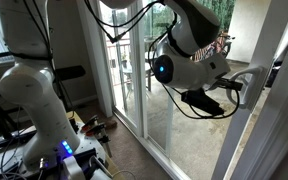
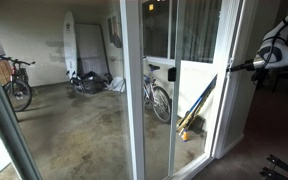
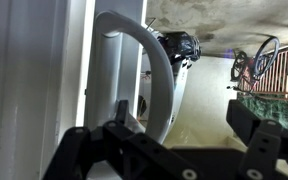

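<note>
Home, by look of it. Sliding glass door (image 2: 196, 100) gave onto covered concrete patio (image 2: 74, 130); bicycles (image 2: 18, 85) stood parked out there, white surfboard (image 2: 70, 45) leaned upright against back wall (image 2: 42, 40) beside them.

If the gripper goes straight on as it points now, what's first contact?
Likely the white door handle, dead ahead between the open fingers of the gripper in the wrist view; depth unclear.

White rounded arm (image 1: 189, 35), black gripper (image 3: 174, 150), blue light (image 1: 162, 70).
</note>
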Available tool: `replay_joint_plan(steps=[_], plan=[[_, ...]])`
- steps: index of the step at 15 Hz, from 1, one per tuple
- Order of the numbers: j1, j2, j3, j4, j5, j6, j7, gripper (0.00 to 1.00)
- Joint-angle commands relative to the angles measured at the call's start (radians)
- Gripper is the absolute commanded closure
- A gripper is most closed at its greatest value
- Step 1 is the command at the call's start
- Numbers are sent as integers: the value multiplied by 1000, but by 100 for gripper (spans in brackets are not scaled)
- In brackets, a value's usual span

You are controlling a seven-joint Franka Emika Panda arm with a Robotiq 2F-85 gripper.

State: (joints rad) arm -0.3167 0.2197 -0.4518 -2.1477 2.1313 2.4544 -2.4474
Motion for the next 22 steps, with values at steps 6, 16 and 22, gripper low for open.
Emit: replay_joint_plan(steps=[6, 16, 22], plan=[[14, -17, 37, -35, 23, 10, -42, 0], [32, -63, 56, -115, 20, 2, -127, 0], [12, -33, 50, -83, -4, -6, -66, 0]])
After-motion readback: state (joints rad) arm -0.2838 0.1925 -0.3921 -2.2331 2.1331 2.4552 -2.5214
